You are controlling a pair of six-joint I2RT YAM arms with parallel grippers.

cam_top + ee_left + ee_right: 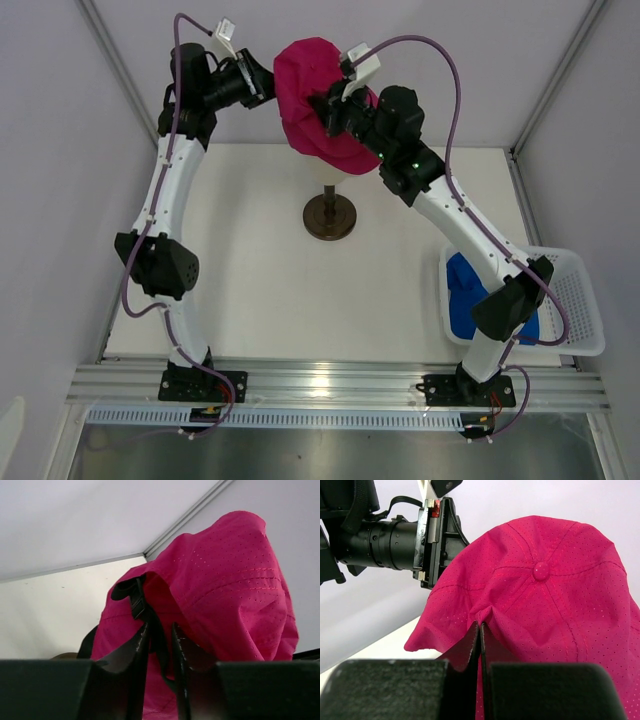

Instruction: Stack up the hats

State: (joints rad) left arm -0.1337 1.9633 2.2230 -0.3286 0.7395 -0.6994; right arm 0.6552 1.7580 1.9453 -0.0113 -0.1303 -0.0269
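Observation:
A magenta-pink hat [305,75] hangs high over the dark round stand [329,215], held from the right side. My left gripper [268,85] meets its left edge. In the left wrist view the left gripper [160,630] has its fingers drawn in narrowly on the hat's [225,580] black back strap [131,594], which runs down between them. My right gripper [325,110] is on the hat's right side. In the right wrist view the right gripper [480,625] is shut on a puckered fold of the crown [545,595]. A royal blue hat [465,295] lies in the white basket [580,300].
The stand's post rises under the hat; whatever tops it is hidden by the fabric. The basket sits at the table's right edge beside the right arm. The left arm's wrist [395,540] shows close behind the hat. Walls enclose the back and sides.

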